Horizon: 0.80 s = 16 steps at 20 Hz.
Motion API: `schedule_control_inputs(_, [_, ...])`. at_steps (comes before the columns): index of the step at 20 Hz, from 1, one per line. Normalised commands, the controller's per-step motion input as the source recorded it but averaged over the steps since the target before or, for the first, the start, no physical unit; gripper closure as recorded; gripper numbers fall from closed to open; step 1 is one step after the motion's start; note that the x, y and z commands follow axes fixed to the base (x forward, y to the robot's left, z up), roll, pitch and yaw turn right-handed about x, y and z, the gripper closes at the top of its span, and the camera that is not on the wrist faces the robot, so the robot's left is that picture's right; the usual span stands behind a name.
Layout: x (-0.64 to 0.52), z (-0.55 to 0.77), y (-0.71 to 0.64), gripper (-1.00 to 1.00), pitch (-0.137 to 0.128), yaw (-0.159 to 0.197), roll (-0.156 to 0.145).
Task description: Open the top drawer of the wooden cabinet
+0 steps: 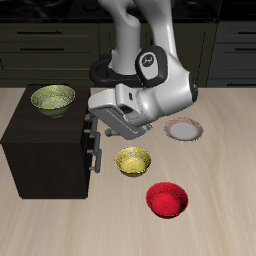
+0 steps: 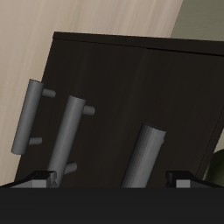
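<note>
The wooden cabinet (image 1: 45, 150) is a very dark brown box standing on the table, with grey bar handles down its drawer face. My gripper (image 1: 93, 126) hangs right at the upper part of that face, and the arm hides some of it. In the wrist view the top drawer (image 2: 185, 109) fills the frame, and its grey handle (image 2: 144, 157) is the closest and largest bar. My gripper (image 2: 109, 180) is open, fingertips (image 2: 35, 180) wide apart, with that handle in front of the gap. Two lower handles (image 2: 68, 131) lie farther off. Contact with the handle cannot be judged.
A green bowl (image 1: 53, 98) rests on the cabinet's top. On the table beside the drawer face sit a yellow bowl (image 1: 132, 160), a red bowl (image 1: 167, 198) nearer the front edge, and a red-rimmed plate (image 1: 184, 129). Dark kitchen units (image 1: 50, 50) line the back.
</note>
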Motion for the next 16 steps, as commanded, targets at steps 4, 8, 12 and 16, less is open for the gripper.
schedule_control_inputs(4, [-0.05,-0.02,-0.18,-1.0,-0.05,0.089,-0.075])
schedule_control_inputs(8, [-0.14,0.06,-0.27,-1.0,-0.152,0.163,-0.115])
schedule_control_inputs(12, [-0.05,-0.06,-0.1,-1.0,-0.035,0.028,-0.036])
schedule_control_inputs(16, [-0.02,0.02,0.01,-1.0,0.0,-0.004,-0.021])
